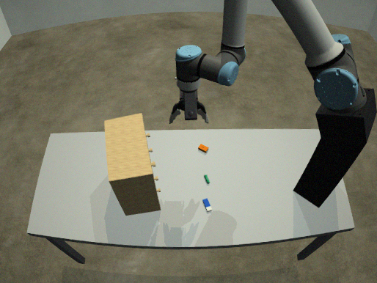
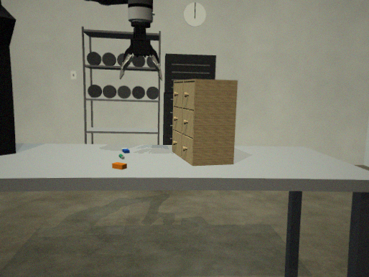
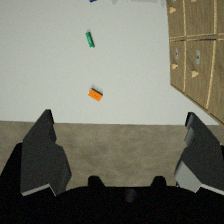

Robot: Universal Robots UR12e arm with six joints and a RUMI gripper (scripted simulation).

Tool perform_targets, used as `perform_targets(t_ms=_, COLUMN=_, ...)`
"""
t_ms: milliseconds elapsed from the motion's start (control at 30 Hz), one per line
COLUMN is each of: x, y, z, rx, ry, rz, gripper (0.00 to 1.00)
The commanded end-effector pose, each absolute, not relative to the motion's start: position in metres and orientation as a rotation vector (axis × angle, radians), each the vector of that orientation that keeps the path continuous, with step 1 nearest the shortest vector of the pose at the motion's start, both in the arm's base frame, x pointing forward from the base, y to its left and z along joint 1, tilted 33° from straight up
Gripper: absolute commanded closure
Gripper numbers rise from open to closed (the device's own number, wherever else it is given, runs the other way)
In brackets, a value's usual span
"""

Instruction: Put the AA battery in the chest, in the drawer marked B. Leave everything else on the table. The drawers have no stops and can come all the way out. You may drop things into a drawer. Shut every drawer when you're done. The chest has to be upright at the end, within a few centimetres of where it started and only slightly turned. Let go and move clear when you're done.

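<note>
One wooden chest [image 1: 128,150] [image 2: 215,122] [image 3: 197,30], one table [image 1: 257,165] [image 2: 269,184] [image 3: 40,75], one orange block [image 1: 203,148] [image 2: 119,166] [image 3: 95,94], one green cylinder [image 1: 207,179] [image 2: 121,156] [image 3: 90,39], one blue-and-white block [image 1: 207,204] [image 2: 125,151], one robot arm [image 1: 235,26], one wall clock [image 2: 190,14], one metal rack [image 2: 85,108], ten dark discs on its shelves

The pale grey, dark-edged tabletop [image 1: 257,183] [image 2: 269,172] [image 3: 45,65] carried four things. A wooden six-drawer chest [image 1: 128,150] [image 2: 215,122] [image 3: 192,65] stood upright on it, its drawers shut. Well apart from the chest's knobbed front, an orange block [image 1: 203,148] [image 2: 119,166] [image 3: 95,94], a green AA battery [image 1: 207,179] [image 2: 121,156] [image 3: 90,39] and a blue-and-white eraser [image 1: 207,204] [image 2: 125,151] [image 3: 93,1] lay in a loose row, none touching, with the battery between the other two.
</note>
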State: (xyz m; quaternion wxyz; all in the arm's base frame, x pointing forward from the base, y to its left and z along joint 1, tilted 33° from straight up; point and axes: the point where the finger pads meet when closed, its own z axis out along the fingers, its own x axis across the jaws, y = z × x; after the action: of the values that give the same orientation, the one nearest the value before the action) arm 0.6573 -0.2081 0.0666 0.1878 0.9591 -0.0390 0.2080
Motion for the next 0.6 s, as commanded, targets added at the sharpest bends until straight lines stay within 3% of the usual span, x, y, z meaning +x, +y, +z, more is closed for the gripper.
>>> perform_targets(t_ms=0, x=0.676, y=-0.211, z=0.059, rx=2.685, ry=-0.494, rz=0.663, gripper=0.0)
perform_targets(t_ms=567, x=0.703, y=-0.219, z=0.034, rx=2.53, ry=-1.306, rz=0.805, gripper=0.0)
